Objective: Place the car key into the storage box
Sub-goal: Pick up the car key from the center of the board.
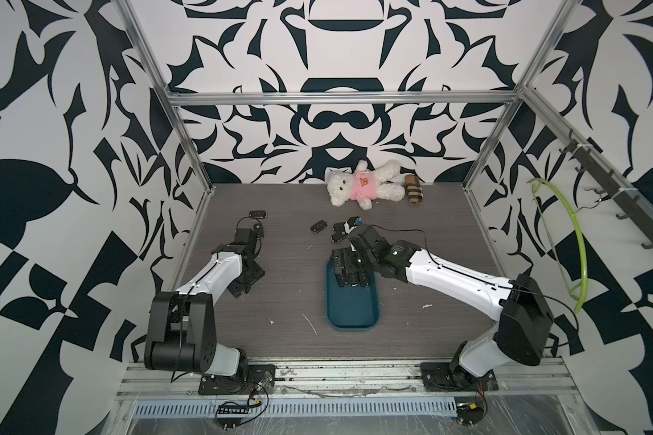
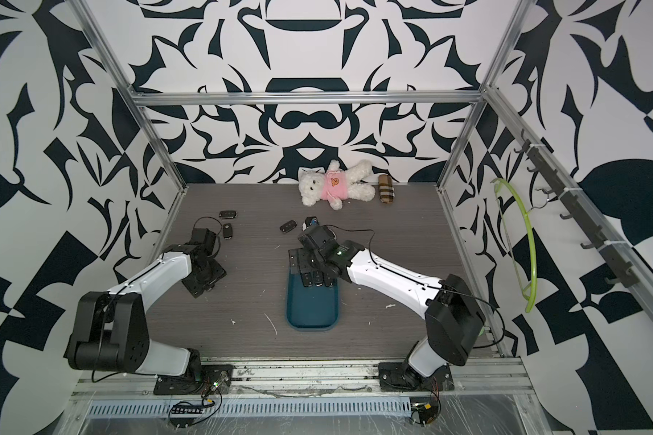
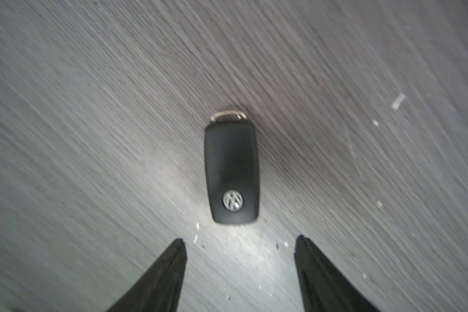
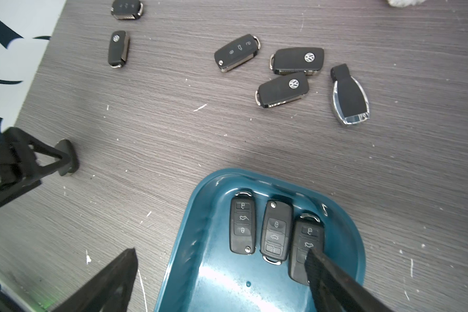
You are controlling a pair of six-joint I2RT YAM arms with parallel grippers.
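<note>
A black car key (image 3: 231, 173) with a silver badge lies flat on the grey table, just beyond my left gripper (image 3: 239, 240). That gripper's jaws stand apart with only bare table between them. The teal storage box (image 1: 351, 312) sits mid-table, and three key fobs (image 4: 274, 232) lie side by side at its far end. My right gripper (image 4: 221, 251) hangs open over that end. One of its fingers (image 4: 324, 272) is above the outermost fob, the other finger (image 4: 119, 270) is outside the box wall, and it holds nothing.
Several loose key fobs (image 4: 283, 91) lie beyond the box. Two more fobs (image 1: 258, 222) lie near the left arm (image 1: 219, 267). A white teddy in pink (image 1: 362, 184) and a brown plaid pouch (image 1: 414, 188) rest at the back wall.
</note>
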